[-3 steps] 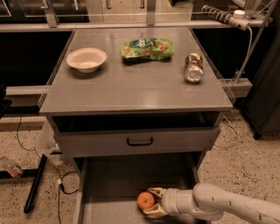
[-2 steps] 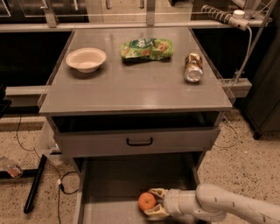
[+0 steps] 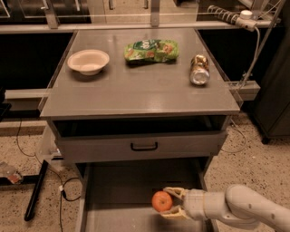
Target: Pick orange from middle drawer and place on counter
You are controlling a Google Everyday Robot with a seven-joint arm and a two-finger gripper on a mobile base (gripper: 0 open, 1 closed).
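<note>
Gripper: the gripper [image 3: 168, 202] is at the bottom of the picture, over the right side of the open drawer; its two fingers [image 3: 175, 191] squeeze the orange, one above it and one below it
Arm: the white arm [image 3: 244, 207] comes in from the bottom right corner
Orange: the orange [image 3: 161, 201] is in the gripper, over the near part of the drawer; it is not on the counter
Change: the orange and the gripper are a little higher and a little more to the right than a second ago; the bowl, the bag and the can are where they were
Drawer: the drawer [image 3: 120, 186] is pulled out far; its bottom is flat, grey and dark; I cannot tell if the orange touches it
Front: above the drawer is a grey front [image 3: 99, 149] with a black handle [image 3: 144, 146]; there is a dark gap between this front and the counter
Counter: the counter [image 3: 136, 95] is flat and grey; three things lie on its far half
Bowl: a white bowl [image 3: 88, 61] sits at the far left
Bag: a green bag [image 3: 152, 50] lies flat in the far middle, apart from the bowl
Can: a can [image 3: 200, 70] lies on its side at the right, round end toward us
Floor: the floor [image 3: 22, 145] is pale with dark specks; on the left lie a black cable [image 3: 63, 192] and a black bar [image 3: 36, 192]
Back: a pale rail [image 3: 113, 27] runs behind the counter; a ribbed tube [image 3: 224, 12] is at the top right; it is dark behind
</note>
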